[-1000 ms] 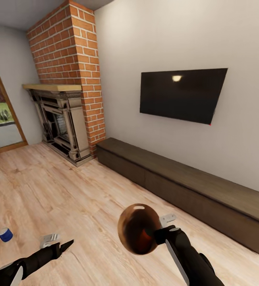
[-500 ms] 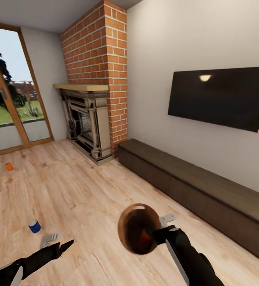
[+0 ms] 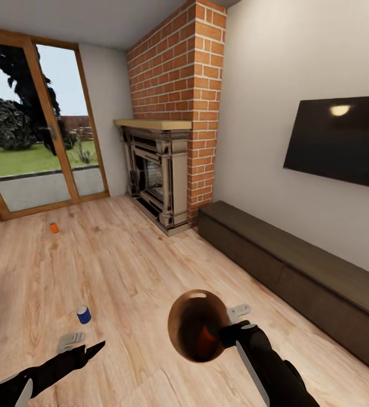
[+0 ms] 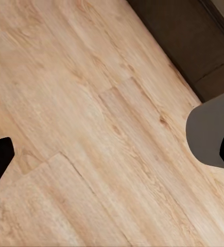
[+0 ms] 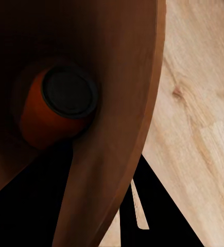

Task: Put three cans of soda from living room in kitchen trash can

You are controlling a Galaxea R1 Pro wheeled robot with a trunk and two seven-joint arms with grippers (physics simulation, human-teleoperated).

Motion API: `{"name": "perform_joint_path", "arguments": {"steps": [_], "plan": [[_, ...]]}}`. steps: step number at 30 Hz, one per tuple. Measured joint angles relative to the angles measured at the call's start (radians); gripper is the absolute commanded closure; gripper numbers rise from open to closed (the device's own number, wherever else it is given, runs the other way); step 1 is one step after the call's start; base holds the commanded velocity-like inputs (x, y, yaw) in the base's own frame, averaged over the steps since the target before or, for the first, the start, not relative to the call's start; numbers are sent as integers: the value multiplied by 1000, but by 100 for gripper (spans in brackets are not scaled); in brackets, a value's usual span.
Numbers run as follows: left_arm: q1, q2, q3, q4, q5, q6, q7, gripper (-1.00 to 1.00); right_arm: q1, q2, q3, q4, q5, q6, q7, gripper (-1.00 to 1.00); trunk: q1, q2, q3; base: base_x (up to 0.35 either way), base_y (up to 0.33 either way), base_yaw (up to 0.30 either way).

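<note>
Blue soda can (image 3: 83, 314) stands upright just ahead of the open, empty left gripper (image 3: 81, 350); right gripper (image 3: 230, 333) grips the bin (image 3: 198, 325).

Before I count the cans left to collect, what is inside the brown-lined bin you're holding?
One orange soda can lies inside the round brown-lined bin, held by the right end effector. The bin's wall hides its deeper part, so further contents cannot be ruled out.

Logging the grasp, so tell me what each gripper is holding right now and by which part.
Right gripper grips the trash can by its rim; left gripper is open, empty.
</note>
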Motion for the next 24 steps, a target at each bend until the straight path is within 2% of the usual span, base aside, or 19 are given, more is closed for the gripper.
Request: {"name": "perform_joint_path", "arguments": {"steps": [18,24], "plan": [[0,0,0,0,0,0,1,-100,0,0,0,0,-1,0,0,100,0,0,0,38,24,288],[0,0,0,1,0,0,0,-100,1,0,1,0,-3,-1,0,100,0,0,0,259,0,251]]}}
